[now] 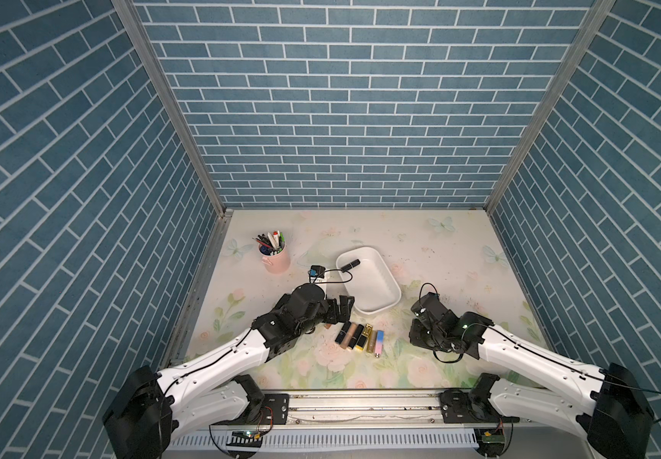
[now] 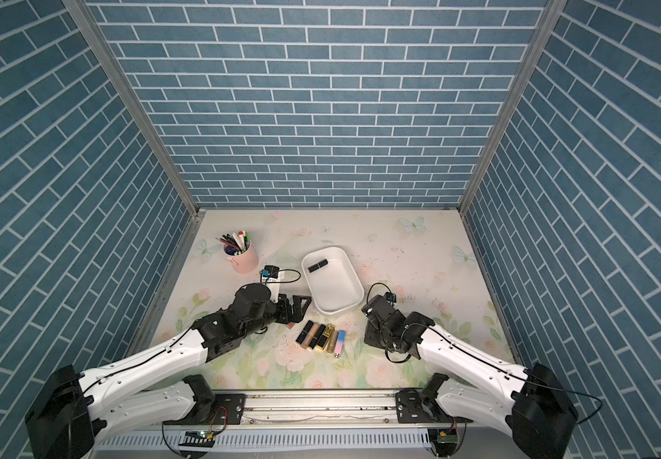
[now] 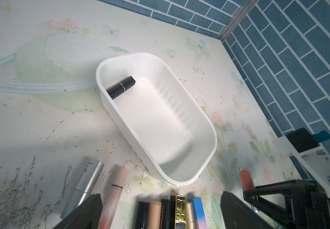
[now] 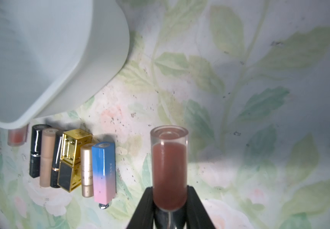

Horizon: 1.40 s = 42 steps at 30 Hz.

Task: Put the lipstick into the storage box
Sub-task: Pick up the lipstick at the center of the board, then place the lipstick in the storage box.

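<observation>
A white storage box [image 2: 336,294] sits slanted in the middle of the flowery table [image 2: 420,254], and one black lipstick [image 2: 317,265] lies inside it at the far end. A pink cup [image 2: 244,260] full of pens [image 2: 237,239] stands far back on the left, and six lipsticks [image 2: 322,337] lie side by side in a row just in front of the box. The left gripper [image 2: 300,310] is near the box's front left corner, beside the row, and the right gripper [image 2: 374,337] points down at the table on the row's other side.
</observation>
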{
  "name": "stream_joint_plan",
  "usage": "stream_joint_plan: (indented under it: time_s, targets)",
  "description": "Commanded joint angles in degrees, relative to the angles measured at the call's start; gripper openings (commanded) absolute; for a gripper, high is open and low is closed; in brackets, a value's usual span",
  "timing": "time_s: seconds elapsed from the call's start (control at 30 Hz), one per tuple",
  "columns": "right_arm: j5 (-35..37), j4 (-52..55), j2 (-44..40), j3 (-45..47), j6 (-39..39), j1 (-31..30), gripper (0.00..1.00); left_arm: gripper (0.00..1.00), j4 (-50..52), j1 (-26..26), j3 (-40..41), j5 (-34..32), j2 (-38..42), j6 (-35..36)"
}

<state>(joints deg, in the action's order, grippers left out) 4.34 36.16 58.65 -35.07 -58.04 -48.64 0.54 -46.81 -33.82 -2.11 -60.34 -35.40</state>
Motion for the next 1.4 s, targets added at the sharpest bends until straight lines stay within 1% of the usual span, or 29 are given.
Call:
stream_joint_plan:
  time_s: [0.0, 0.17, 0.27, 0.4, 0.6, 0.9, 1.03, 1.2, 1.37]
  targets:
    - [1.13, 3.17, -1.73, -2.95, 1.87, 1.05, 0.2, 1.0, -0.5, -0.39, -1.01, 0.53, 0.87, 0.07]
    - [1.72, 3.84, -3.04, -7.02, 2.47, 1.97, 0.19, 1.0, 0.2, -0.39, -1.55, 0.72, 2.42, 0.0]
    - [1.34, 2.44, -3.21, -10.07, 2.8, 2.41, 0.19, 1.0, 0.43, -0.39, -1.64, 0.79, 3.59, 0.01]
    - [-0.23, -1.54, -1.48, -13.97, 3.75, 2.84, 0.19, 1.0, 0.55, -0.39, -2.12, 0.7, 4.67, 0.07]
    - [-2.41, -8.66, 3.15, -17.46, 4.43, 3.07, 0.19, 1.0, 0.6, -0.36, -2.56, 0.45, 6.1, -0.09]
    - [-7.33, -22.25, 10.85, -18.39, 2.42, 3.65, 0.19, 1.0, 3.37, -0.38, -3.18, -2.17, 8.01, 0.24]
    - [-8.42, -27.42, 14.23, -18.33, 0.82, 4.75, 0.19, 1.0, 4.57, -0.39, -3.03, -3.77, 9.46, -0.01]
    - [-12.96, -34.2, 17.37, -16.43, -2.34, 6.88, 0.2, 1.0, 7.19, -0.38, -2.67, -6.85, 11.2, -0.02]
    - [-15.32, -38.55, 21.64, -16.44, -3.87, 7.86, 0.2, 1.0, 8.64, -0.39, -1.82, -8.45, 12.33, -0.05]
